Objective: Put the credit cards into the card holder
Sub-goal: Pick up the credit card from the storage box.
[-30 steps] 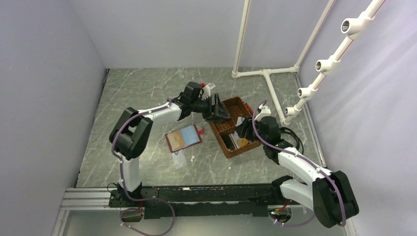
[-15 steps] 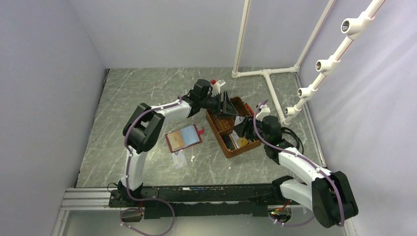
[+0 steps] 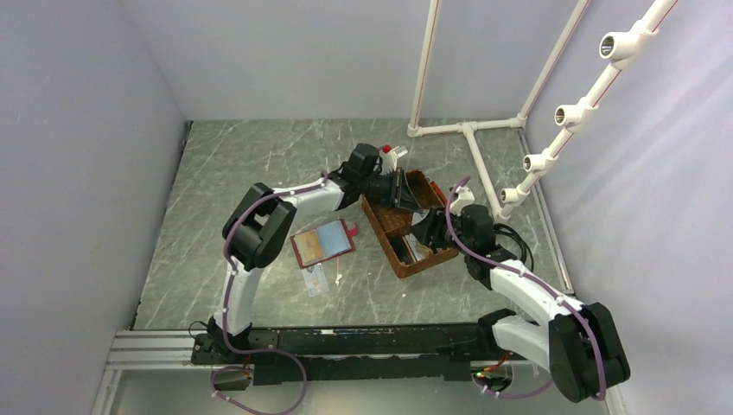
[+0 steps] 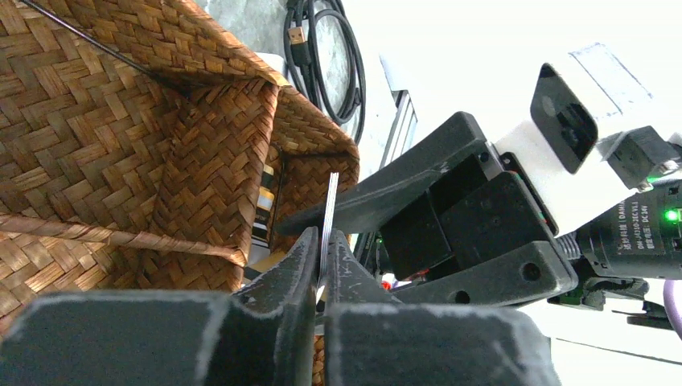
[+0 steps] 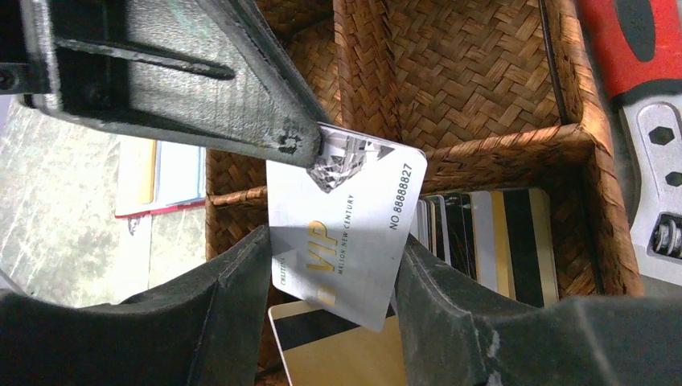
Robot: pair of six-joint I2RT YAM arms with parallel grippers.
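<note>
My left end effector [image 4: 322,245] clamps the silver card [image 5: 346,209], right end effector [image 5: 331,245] grips its edges; card holder [image 3: 323,242] lies leftward.

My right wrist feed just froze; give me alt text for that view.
A silver rectangular VIP card is wedged between the fingers of the right hand while the left hand pinches its top corner, over a brown woven compartment basket holding more cards.

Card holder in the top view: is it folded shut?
No, the card holder lies spread open on the table.
</note>
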